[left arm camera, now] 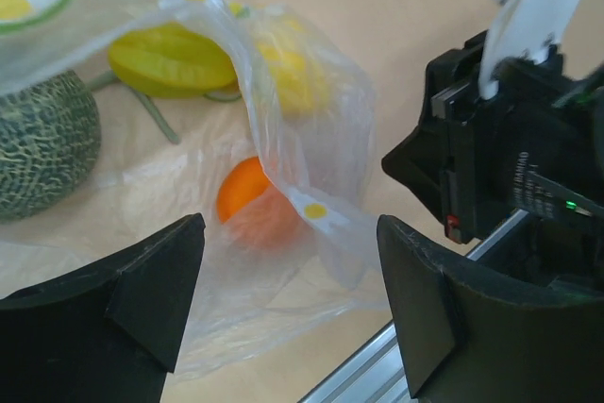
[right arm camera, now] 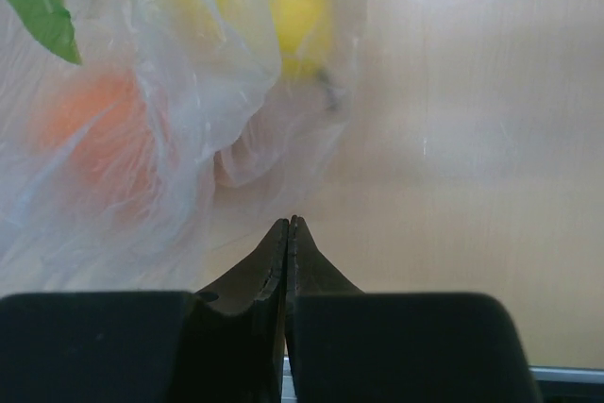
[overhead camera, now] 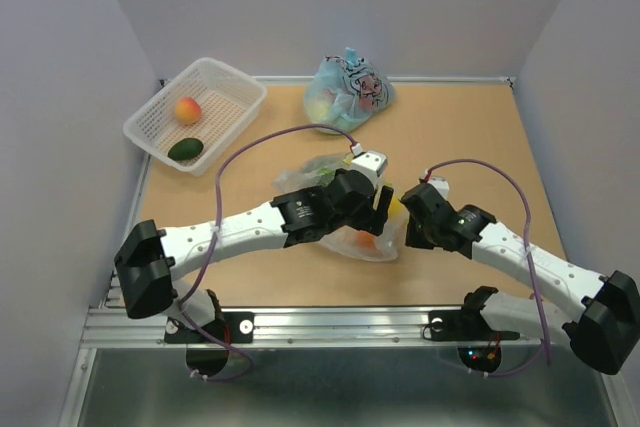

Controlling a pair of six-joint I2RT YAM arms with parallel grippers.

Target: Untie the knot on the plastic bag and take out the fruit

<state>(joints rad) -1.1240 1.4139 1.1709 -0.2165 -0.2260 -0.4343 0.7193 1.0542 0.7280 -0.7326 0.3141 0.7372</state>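
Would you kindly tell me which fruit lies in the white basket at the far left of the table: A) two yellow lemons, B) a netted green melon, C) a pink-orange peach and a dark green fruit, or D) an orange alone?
C: the top view shows the white basket holding only a pink-orange peach and a dark green fruit, while the orange shows through the plastic bag.

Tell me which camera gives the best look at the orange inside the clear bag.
Left wrist: the orange sits sharp and central, seen through the plastic bag. Top external shows only a small orange patch beside the left arm; right wrist shows a blurred orange smudge through plastic.
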